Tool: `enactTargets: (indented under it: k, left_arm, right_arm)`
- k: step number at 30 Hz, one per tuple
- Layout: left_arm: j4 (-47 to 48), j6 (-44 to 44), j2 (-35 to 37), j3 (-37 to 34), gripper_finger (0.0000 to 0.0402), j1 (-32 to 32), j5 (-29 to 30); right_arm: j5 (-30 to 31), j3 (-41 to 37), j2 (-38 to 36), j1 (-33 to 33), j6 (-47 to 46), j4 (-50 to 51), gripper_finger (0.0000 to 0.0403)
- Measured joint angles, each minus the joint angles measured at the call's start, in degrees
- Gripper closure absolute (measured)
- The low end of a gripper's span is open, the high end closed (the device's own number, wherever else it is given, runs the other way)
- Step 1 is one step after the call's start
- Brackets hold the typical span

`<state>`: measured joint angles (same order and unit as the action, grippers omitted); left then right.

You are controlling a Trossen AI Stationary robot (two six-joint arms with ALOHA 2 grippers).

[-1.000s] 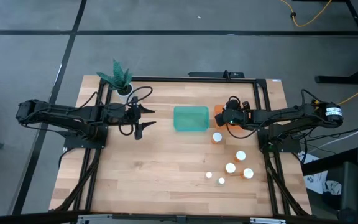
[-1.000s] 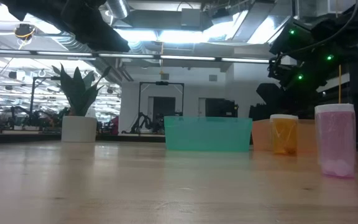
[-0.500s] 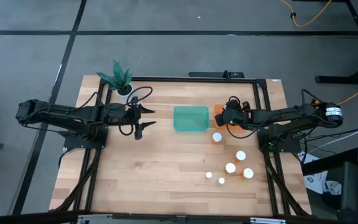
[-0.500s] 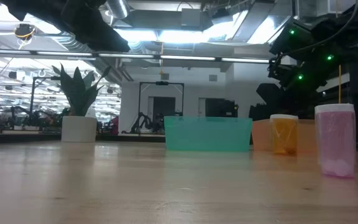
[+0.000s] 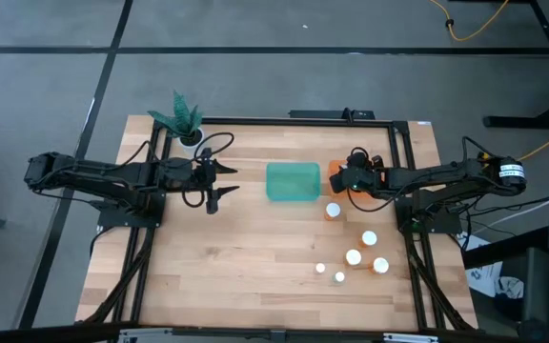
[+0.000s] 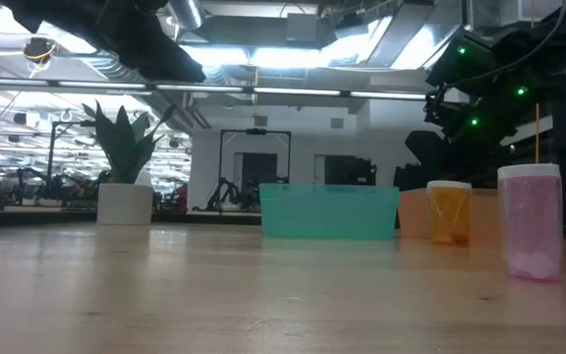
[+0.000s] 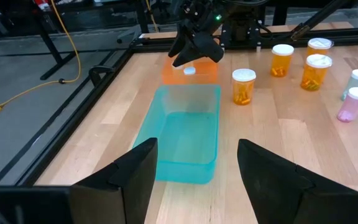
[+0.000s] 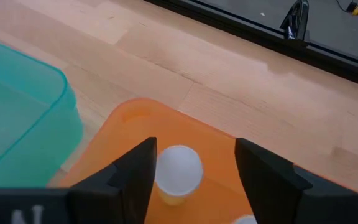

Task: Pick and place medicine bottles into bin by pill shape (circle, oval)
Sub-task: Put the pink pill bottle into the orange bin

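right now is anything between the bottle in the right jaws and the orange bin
Nothing visible. The right gripper hangs directly over the orange bin, its jaws either side of a white-capped bottle, with a second white cap showing beside it in the bin.

a light wooden plank table [image 5: 246, 267] is seen, edged by a dark metal frame [image 5: 284, 121]. a teal bin [image 5: 293, 181] rests near the table's middle and is taken as the landmark. an orange bin [image 7: 189, 70] is set just beside the teal bin, on its right-arm side. a white pot with a green plant [image 5: 187, 124] stands well apart from the teal bin, at the far corner on the left-arm side. six medicine bottles [image 5: 333, 211] are stood upright on the planks; the nearest is close to the teal bin's near right corner, the others are scattered farther off toward the near right part of the table.
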<state>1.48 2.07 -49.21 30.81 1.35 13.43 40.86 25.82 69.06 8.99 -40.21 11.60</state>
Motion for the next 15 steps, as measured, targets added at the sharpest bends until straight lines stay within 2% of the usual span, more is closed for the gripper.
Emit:
enactTargets:
  k: [10,15]
  left_arm:
    - [0.01,0.0,-0.01,0.0,0.0188,0.0,0.0]
    - [0.02,-0.02,-0.02,0.0,0.0188,0.0,0.0]
  right_arm:
    - [-0.13,2.19,-1.8,0.0,2.97,0.35,0.0192]
    - [-1.59,7.76,-4.86,-0.17,4.49,8.45,0.0197]
